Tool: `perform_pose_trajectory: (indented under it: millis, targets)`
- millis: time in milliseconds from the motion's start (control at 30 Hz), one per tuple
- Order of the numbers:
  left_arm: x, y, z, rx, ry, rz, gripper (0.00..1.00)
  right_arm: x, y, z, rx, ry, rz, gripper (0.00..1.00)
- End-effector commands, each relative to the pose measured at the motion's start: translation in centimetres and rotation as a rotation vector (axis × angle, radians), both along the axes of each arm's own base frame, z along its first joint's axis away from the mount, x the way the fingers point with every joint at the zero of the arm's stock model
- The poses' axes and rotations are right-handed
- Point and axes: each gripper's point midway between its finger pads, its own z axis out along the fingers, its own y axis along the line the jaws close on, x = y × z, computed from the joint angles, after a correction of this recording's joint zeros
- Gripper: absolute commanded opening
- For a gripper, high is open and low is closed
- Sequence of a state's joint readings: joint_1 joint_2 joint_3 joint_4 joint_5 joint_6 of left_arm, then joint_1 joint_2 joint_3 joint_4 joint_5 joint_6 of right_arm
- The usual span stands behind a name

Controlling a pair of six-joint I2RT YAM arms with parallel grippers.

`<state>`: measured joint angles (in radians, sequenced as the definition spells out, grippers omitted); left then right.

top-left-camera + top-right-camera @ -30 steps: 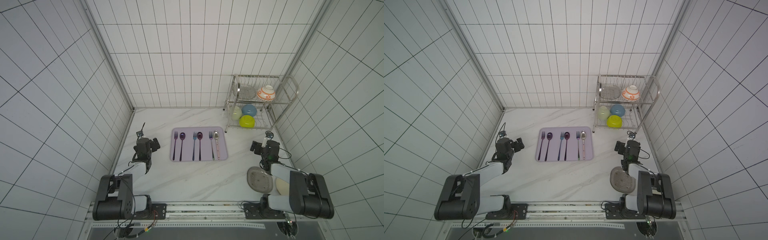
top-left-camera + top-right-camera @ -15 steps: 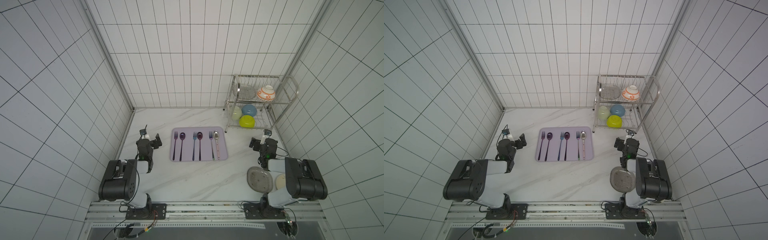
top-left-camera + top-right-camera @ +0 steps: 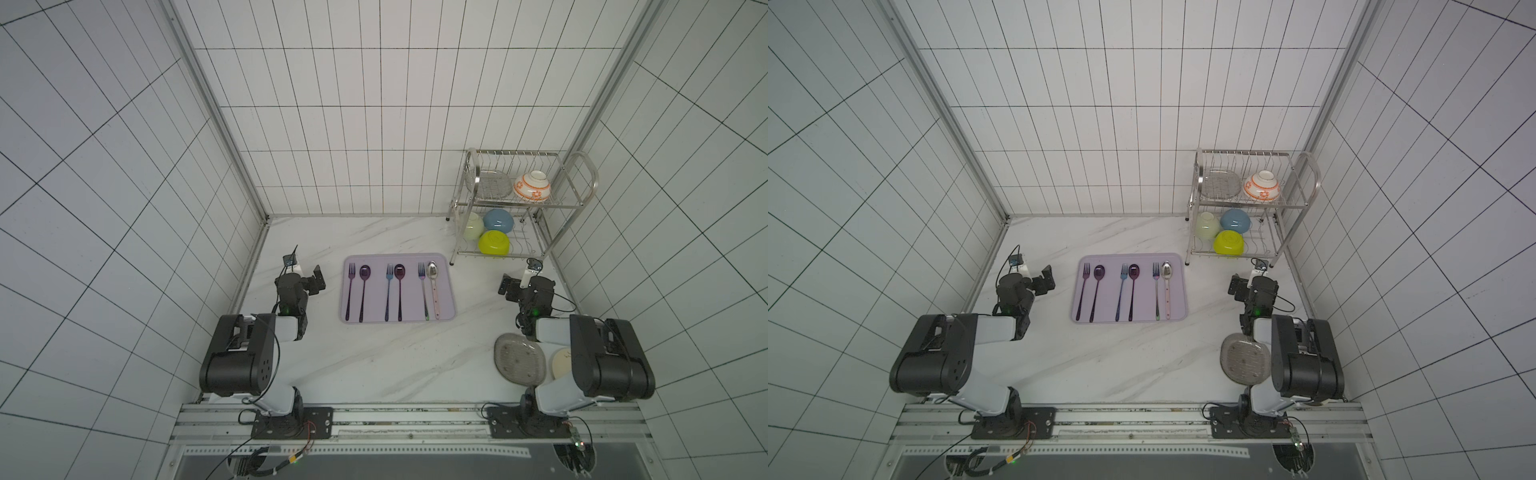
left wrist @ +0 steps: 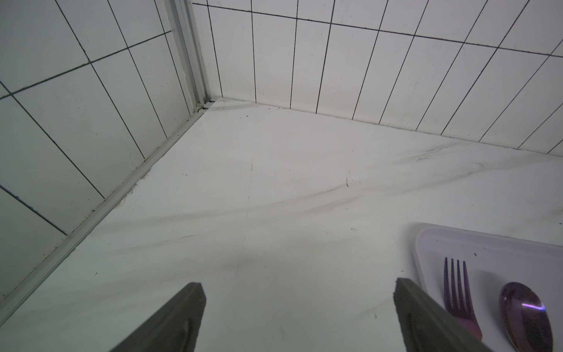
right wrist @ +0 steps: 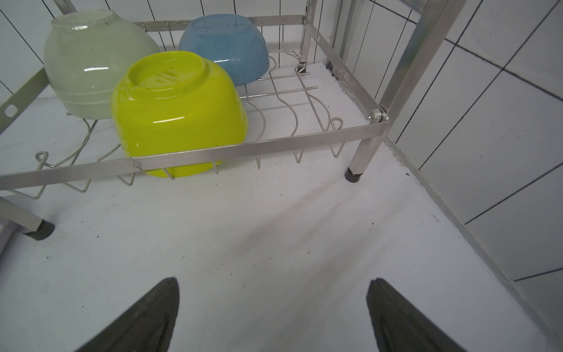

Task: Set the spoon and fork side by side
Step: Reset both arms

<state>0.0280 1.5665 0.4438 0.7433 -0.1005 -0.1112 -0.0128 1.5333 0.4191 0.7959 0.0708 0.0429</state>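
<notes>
Left wrist view checked first. Found the left claw (image 4: 300,288) spread to its widest, holding nothing and touching nothing, over bare bench (image 4: 274,198). Noted the purple fork (image 4: 457,295) and purple spoon (image 4: 524,317) just beyond one finger, on a corner of the lilac tray (image 4: 487,243).

Right wrist view checked next. Found the right claw (image 5: 274,282) equally wide, empty and clear of contact, over bare bench, facing the dish rack (image 5: 259,147) and its upturned bowls (image 5: 176,112).

Confirmed in both top views: three fork-and-spoon pairs on the tray, none on the bench. Recorded from the robot's left to its right: the purple pair, then blue fork (image 3: 388,295) with dark spoon (image 3: 400,295), then blue-purple fork (image 3: 424,293) with silver spoon (image 3: 434,293). Found every long axis running from the robot's side toward the back wall, heads at the far end, each fork just beside its spoon and near parallel, no crossing seen.

Placed the tray between the two claws: purple pair nearest the left arm, lying to that claw's right; the pair with the silver spoon nearest the right arm, lying to that claw's left. Found both claws well apart from the cutlery.

Judged the task at or near its end, with a fork alongside each spoon. Unable to single out the pair meant by the task. Judged any further grasp to call for fingers closing across a handle, not along it.
</notes>
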Motion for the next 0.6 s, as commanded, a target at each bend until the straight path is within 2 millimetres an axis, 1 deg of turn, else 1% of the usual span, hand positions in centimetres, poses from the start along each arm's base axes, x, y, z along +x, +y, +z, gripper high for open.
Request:
perform_pose_trajectory:
  millis: [0,433,567]
  targets:
    - [0.35,0.02,0.91,0.015,-0.021,0.000,0.98,0.34,-0.11,0.56,-0.018,-0.016,-0.007,0.99]
    - [0.65,0.07,0.78,0.012,-0.011,0.000,0.98,0.35,-0.10,0.57,-0.016,-0.016,-0.007,0.99]
    - [0.37,0.08,0.92,0.014,-0.020,0.001,0.98,0.35,-0.09,0.57,-0.016,-0.016,-0.006,0.99]
